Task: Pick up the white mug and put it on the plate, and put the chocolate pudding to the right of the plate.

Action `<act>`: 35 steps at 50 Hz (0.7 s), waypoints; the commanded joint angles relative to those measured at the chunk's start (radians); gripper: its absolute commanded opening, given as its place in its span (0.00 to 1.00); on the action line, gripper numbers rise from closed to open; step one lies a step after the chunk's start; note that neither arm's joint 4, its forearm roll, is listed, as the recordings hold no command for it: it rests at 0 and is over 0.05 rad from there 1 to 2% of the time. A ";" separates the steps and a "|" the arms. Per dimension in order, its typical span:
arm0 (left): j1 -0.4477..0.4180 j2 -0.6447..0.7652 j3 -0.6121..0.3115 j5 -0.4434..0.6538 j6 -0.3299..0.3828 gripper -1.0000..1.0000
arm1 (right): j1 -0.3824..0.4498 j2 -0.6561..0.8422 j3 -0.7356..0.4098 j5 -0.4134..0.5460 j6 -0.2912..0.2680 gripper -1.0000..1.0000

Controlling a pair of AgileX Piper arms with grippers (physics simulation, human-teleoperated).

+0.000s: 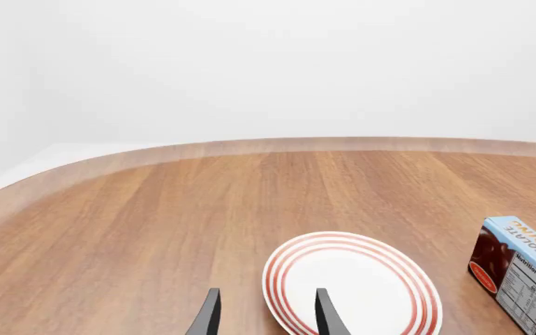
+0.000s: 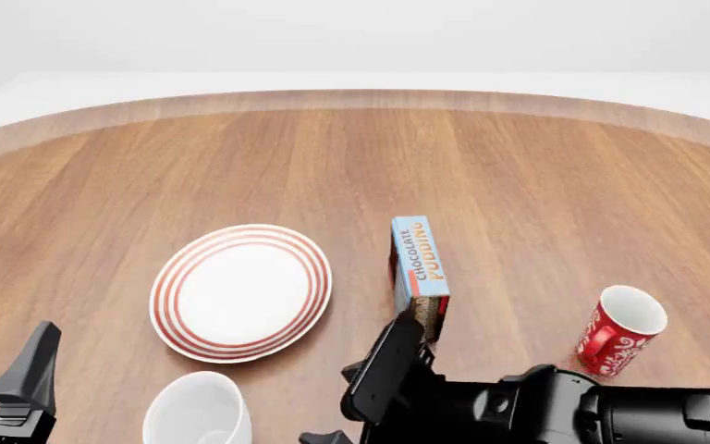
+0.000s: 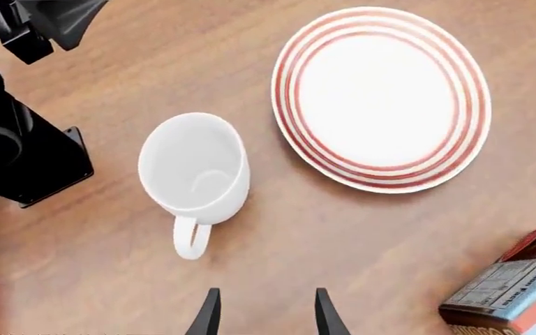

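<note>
My right gripper (image 3: 263, 314) hangs above the table (image 2: 516, 166), fingers apart with nothing between them, pointed down at the white mug (image 3: 196, 167). The mug stands upright, mouth up, handle turned toward my fingertips in the right wrist view; that orientation should let me close over the rim on the handle side. I judge the mug pick is the step in hand and not yet done.

My left gripper (image 1: 263, 314) is also spread and empty, held low near the table's near edge, looking across the plate (image 1: 407, 279). From the front it sits off to the left, apart from the mug, so it should not block the right arm's reach.

The plate (image 2: 164, 305) lies flat and bare, just beyond the mug (image 2: 197, 412) in the front view, close but not touching.

The pudding box (image 2: 420, 264) stands on a long edge, already to the right of the plate. A red mug (image 2: 620, 328) stands farther right, well apart.

Risk: the right arm sits close by the box; a wide swing could tip it.
</note>
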 commanded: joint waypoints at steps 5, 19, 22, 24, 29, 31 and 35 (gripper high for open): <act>0.000 0.000 0.000 0.000 0.000 1.00 | 0.066 0.073 -0.026 -0.008 0.017 1.00; 0.000 0.000 0.000 0.000 0.000 1.00 | 0.108 0.107 -0.049 -0.015 0.041 1.00; 0.000 0.000 0.000 0.000 0.000 1.00 | 0.114 0.113 -0.050 -0.020 0.048 1.00; 0.000 0.000 0.000 0.000 0.000 1.00 | 0.122 0.121 -0.053 -0.023 0.055 1.00; 0.000 0.000 0.000 0.000 0.000 1.00 | 0.125 0.125 -0.063 -0.025 0.061 1.00; 0.000 0.000 0.000 0.000 0.000 1.00 | 0.129 0.129 -0.065 -0.027 0.064 1.00; 0.000 0.000 0.000 0.000 0.000 1.00 | 0.135 0.140 -0.072 -0.034 0.075 1.00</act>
